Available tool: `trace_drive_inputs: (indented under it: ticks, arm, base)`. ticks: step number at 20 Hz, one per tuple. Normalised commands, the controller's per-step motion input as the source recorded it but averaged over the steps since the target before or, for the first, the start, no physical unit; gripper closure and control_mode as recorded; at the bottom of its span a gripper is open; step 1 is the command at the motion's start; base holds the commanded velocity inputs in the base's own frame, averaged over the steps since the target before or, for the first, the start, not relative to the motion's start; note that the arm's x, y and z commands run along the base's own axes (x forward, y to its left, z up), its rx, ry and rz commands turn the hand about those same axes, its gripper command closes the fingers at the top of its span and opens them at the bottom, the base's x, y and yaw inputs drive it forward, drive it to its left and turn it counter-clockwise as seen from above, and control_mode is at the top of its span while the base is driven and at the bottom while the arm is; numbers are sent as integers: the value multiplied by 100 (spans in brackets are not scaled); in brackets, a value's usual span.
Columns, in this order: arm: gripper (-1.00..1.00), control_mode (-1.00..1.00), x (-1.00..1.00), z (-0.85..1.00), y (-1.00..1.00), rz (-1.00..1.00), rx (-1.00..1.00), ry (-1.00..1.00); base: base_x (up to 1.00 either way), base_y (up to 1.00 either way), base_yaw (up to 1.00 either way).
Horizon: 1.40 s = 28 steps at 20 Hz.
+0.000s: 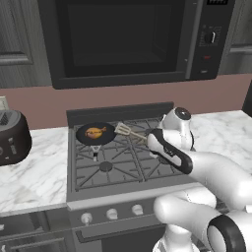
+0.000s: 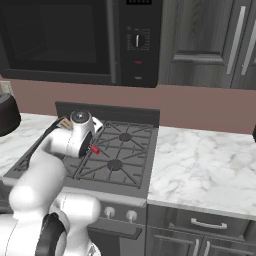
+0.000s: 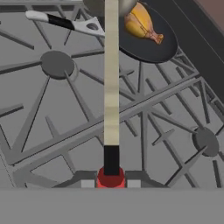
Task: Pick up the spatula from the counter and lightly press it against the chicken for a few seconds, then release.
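My gripper is shut on the spatula near its red butt end, over the stove. The spatula's pale wooden handle runs straight away from the hand, and its grey slotted head hangs at the right rim of the small black pan. The browned chicken leg lies in that pan on the rear left burner. In the hand view the chicken sits just to the right of the spatula's head. Whether the head touches the chicken cannot be told. The red handle end pokes out below the hand.
The pan's black and silver handle points toward the front of the stove. Grey grates cover the cooktop. A dark toaster stands on the left marble counter, a microwave hangs above, and bare marble lies to the right.
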Motion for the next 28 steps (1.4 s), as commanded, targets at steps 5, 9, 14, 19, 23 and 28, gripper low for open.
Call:
trace_drive_inputs:
  ticks: [5, 9, 14, 19, 23, 28]
  arm:
    - [100, -100, 23, 0, 2, 0, 0, 2]
    - [100, -100, 19, 0, 8, 0, 0, 1]
    - [100, -100, 15, 0, 11, 0, 0, 0]
    - [100, -100, 7, 0, 11, 0, -2, 0]
    - [100, -100, 3, 0, 15, 0, -3, 0]
    - [100, -100, 7, 0, 19, 0, -2, 3]
  base:
    - [0, 0, 0]
    - [0, 0, 0]
    - [0, 0, 0]
    - [0, 0, 0]
    - [0, 0, 0]
    - [0, 0, 0]
